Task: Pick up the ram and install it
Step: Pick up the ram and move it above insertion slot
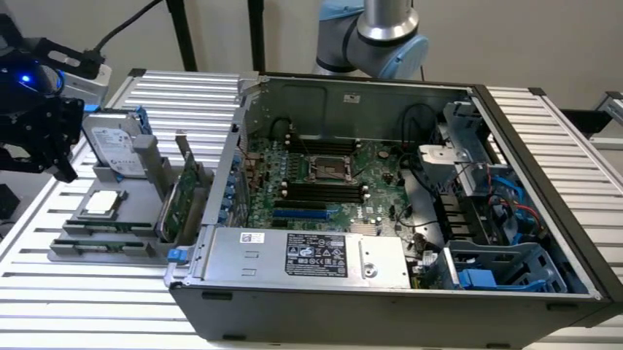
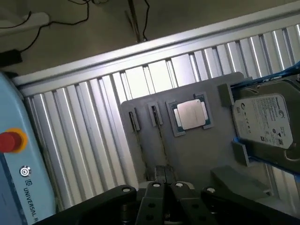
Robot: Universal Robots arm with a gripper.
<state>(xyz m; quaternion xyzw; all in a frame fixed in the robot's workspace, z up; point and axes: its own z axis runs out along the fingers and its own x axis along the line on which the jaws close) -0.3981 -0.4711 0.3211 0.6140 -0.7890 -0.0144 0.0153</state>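
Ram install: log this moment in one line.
stage: pre-grasp | gripper: above parts tray | ram: lying in tray, not held | computer case: open

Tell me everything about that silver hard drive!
The hard drive is a silver, boxy metal block with a white printed label on its face and blue plastic pieces along its edges. It stands propped at a tilt in the gray holder on the slatted table, at the exterior view's left of the open computer case.

Robotics lab; slatted bench (image 1: 98,306), opened computer case (image 1: 389,310).
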